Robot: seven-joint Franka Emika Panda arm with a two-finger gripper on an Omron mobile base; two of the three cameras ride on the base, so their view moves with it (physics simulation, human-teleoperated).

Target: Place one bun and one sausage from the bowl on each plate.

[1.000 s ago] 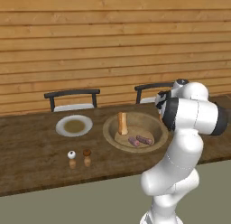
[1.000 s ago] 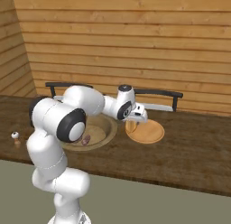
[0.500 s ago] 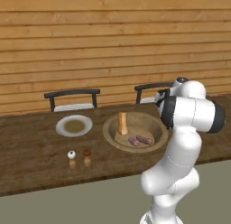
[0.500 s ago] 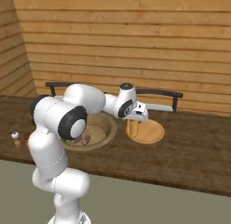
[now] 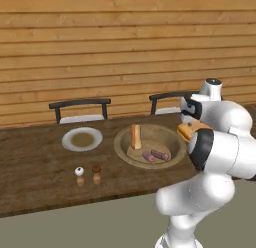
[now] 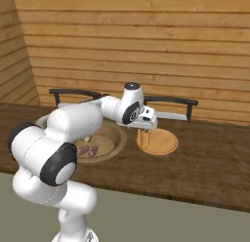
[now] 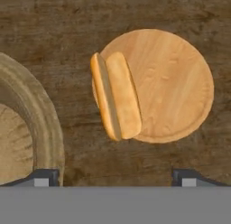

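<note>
My gripper (image 7: pixel 115 177) is open above a round wooden plate (image 7: pixel 171 83), with nothing between its fingertips (image 7: pixel 43 177). A bun (image 7: pixel 116 95) rests on that plate's edge nearest the bowl (image 7: pixel 43 119) and overhangs the rim a little. In the right base view the gripper (image 6: pixel 146 125) hovers just over the bun (image 6: pixel 142 137) and plate (image 6: pixel 161 143). The tan bowl (image 5: pixel 172 142) holds a second bun (image 5: pixel 135 136) standing on end and two sausages (image 5: pixel 154 155). A white-rimmed plate (image 5: pixel 82 139) sits to the bowl's left, with nothing on it.
Two small shakers (image 5: pixel 88 176) stand near the table's front edge, ahead of the white-rimmed plate. Two dark chairs (image 5: pixel 80 109) stand behind the wooden table (image 5: pixel 30 177). A plank wall closes off the back.
The jaws have spread wide and let go of the bun, which now lies on the wooden plate. The arm has bent into a new pose, with the gripper still over the plate.
</note>
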